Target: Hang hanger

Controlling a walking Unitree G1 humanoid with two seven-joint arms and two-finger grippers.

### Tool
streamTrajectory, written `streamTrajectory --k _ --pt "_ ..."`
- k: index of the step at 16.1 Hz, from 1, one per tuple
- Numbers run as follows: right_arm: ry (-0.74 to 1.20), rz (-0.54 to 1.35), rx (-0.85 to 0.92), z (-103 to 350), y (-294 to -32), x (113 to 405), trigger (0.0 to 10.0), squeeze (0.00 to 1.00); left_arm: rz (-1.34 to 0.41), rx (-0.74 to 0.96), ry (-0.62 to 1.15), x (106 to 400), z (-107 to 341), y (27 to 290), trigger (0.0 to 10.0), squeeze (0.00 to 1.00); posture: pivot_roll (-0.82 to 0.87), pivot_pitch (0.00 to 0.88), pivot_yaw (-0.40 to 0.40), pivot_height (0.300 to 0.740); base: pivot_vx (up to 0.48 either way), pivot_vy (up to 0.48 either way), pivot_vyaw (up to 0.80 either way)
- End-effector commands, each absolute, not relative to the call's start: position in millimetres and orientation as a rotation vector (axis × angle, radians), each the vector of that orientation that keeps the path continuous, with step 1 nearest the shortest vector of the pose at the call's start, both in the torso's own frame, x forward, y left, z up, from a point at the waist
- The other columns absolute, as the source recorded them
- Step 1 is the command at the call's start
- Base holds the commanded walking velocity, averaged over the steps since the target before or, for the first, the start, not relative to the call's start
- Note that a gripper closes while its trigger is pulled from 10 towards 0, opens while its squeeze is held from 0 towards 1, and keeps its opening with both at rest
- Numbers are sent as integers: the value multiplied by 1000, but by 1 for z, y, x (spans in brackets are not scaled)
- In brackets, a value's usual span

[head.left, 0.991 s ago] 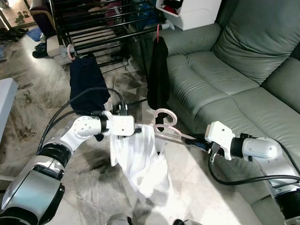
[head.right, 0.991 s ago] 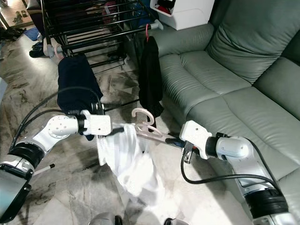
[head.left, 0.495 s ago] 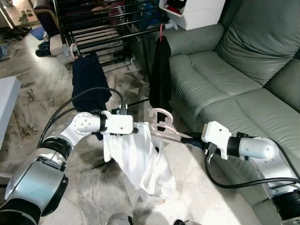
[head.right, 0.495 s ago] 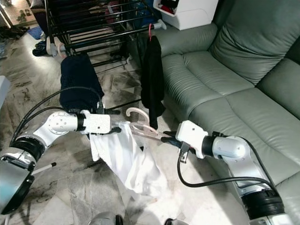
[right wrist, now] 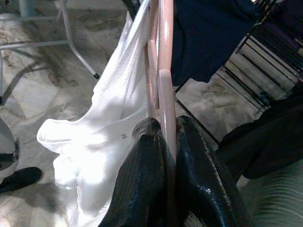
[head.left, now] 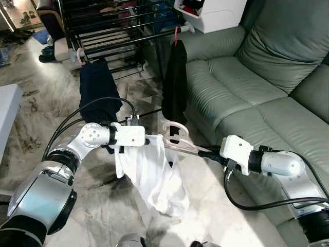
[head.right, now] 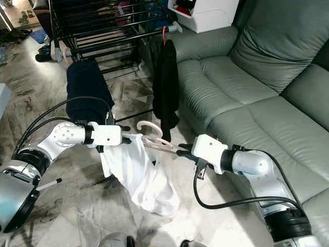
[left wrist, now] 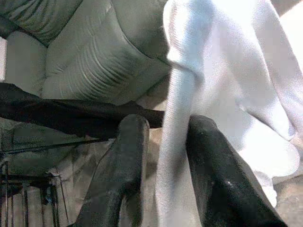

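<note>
Right wrist view lets us see our right gripper [right wrist: 166,137] clamped on the pale pink hanger [head.left: 177,138]. Our left gripper [left wrist: 163,142] pinches the white garment [head.left: 154,175] draped from it (limp, bunched), held above the marble floor [head.left: 41,103] beside the sofa [head.left: 257,77].

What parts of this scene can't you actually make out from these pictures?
- Far end of the pink hanger: covered by the white garment, head views.
- How the black garment hooks on the drying rack: too small.
- White box contents: cut off by the top edge.
- Rack's upper part: cut off too.
</note>
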State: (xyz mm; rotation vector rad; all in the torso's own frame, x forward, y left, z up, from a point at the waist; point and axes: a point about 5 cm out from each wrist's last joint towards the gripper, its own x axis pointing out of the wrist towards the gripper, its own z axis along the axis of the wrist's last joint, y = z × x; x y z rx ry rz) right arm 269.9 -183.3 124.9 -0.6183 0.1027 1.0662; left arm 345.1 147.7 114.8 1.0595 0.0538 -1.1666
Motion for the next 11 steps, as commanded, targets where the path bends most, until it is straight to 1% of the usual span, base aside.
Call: streamTrajectory --k 1,3,10,11 --pt "7 1079 -636 138 -174 273 10000 0 -1156 1063 53 350 122 148 0 0 -28 0 69 740 0 0 0" --pt "-15 1065 -653 139 -171 277 10000 0 -1158 1040 51 351 123 144 0 0 -28 0 67 740 0 0 0" --pt "-21 1043 -659 134 -170 277 10000 0 -1168 1009 55 349 120 141 0 0 -32 0 68 740 0 0 0" --pt "-8 1050 -641 133 -170 276 10000 937 -1169 1003 57 349 119 141 0 0 -32 0 68 740 0 0 0"
